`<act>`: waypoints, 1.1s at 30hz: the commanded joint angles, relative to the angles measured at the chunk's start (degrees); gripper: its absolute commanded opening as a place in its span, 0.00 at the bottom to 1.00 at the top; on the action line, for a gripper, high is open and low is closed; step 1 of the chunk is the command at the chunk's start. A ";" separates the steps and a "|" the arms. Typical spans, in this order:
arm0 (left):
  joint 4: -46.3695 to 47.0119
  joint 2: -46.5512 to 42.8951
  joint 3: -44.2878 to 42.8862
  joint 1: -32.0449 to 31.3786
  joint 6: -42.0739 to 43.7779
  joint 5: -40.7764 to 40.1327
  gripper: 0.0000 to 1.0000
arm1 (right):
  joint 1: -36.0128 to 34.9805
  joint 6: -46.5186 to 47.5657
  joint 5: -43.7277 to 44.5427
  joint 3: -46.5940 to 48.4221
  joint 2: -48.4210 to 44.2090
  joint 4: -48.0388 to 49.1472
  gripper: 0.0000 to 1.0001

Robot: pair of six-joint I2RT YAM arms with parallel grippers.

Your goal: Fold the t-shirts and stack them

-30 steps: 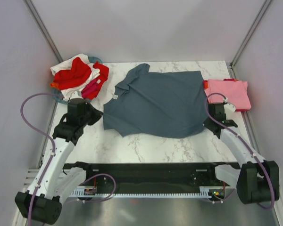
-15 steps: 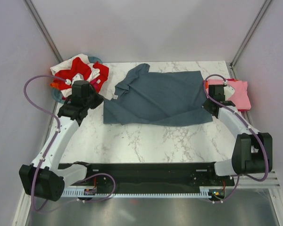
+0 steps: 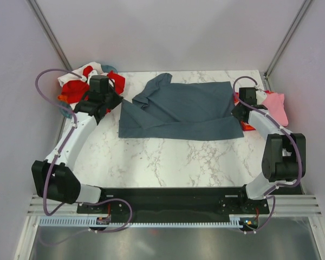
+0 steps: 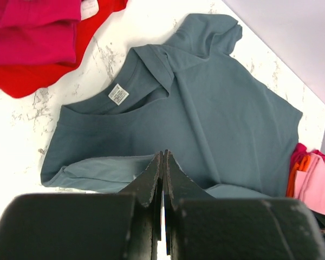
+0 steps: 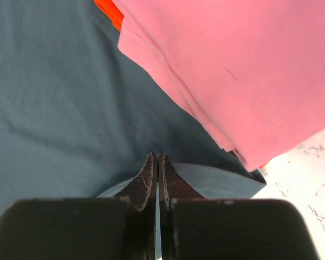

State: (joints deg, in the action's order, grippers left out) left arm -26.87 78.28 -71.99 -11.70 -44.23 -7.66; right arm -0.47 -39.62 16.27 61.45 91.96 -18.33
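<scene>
Near edge: bare marble table (image 3: 168, 160), with both arms stretched away over it toward the far side.

Slate blue-grey t-shirt (image 3: 189, 111) lies flat across the far half of the table. Its near side is turned back over the body, and the paler inside shows along that edge.

Left gripper (image 4: 163, 158): fingers pressed together, the paler turned-up side running straight into them. It is clamped on the shirt's near side at the collar end; the pinch itself is hidden behind the fingers.

Right gripper (image 5: 158, 160): fingers likewise together on the near hem corner, a pale flap showing just beside the tips.

White neck label (image 4: 118, 93) faces up at the collar. One sleeve (image 4: 211, 30) lies rumpled at the far edge; the other cannot be made out.

Far right: folded pink t-shirt (image 5: 233, 65), its edge overlapping the blue-grey shirt. Only slivers of the orange-red t-shirt (image 5: 109, 10) show beneath it. From above, the right arm covers part of this stack.

Far left: a loose heap of red t-shirt (image 4: 38, 81) and magenta t-shirt (image 4: 32, 38), cut off by the frame and partly behind the left arm.
</scene>
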 commanded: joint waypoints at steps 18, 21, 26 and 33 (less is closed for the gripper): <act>0.68 9.52 -8.69 0.19 2.57 -3.76 0.02 | 4.16 -0.02 -4.14 4.73 4.80 3.39 0.00; 0.51 11.63 -10.53 0.19 2.57 -4.20 0.02 | 4.25 -0.20 -4.14 4.90 5.51 3.74 0.00; 0.07 15.49 -14.05 0.28 2.48 -4.73 0.02 | 4.60 -0.20 -4.85 5.61 6.56 4.09 0.00; -0.29 20.41 -17.83 0.28 1.16 -4.03 0.02 | 4.60 -0.37 -5.81 5.96 7.53 4.53 0.00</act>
State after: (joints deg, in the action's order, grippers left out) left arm -27.73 96.62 -86.74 -11.70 -43.44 -10.41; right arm 3.92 -39.66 10.90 65.21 98.67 -15.75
